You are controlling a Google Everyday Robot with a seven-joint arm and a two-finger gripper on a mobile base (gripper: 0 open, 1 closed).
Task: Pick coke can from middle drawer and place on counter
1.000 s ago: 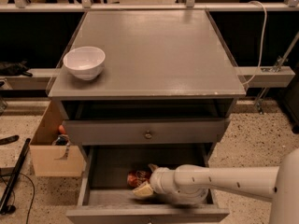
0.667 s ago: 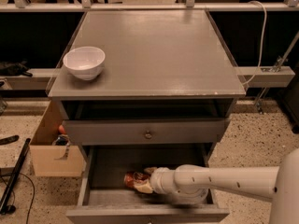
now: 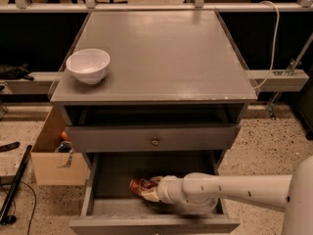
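The coke can, red-orange, lies tilted on the dark floor of the open middle drawer, left of centre. My gripper is inside the drawer right at the can, touching or around its right end. The white arm reaches in from the right and hides the drawer's right part. The grey counter is the cabinet's top, above.
A white bowl stands on the counter's front left corner. A drawer front with a round knob overhangs the open drawer. A cardboard box sits on the floor to the left. A cable hangs at the right.
My gripper and the can have hardly moved inside the drawer. The bowl and the drawers have not moved.
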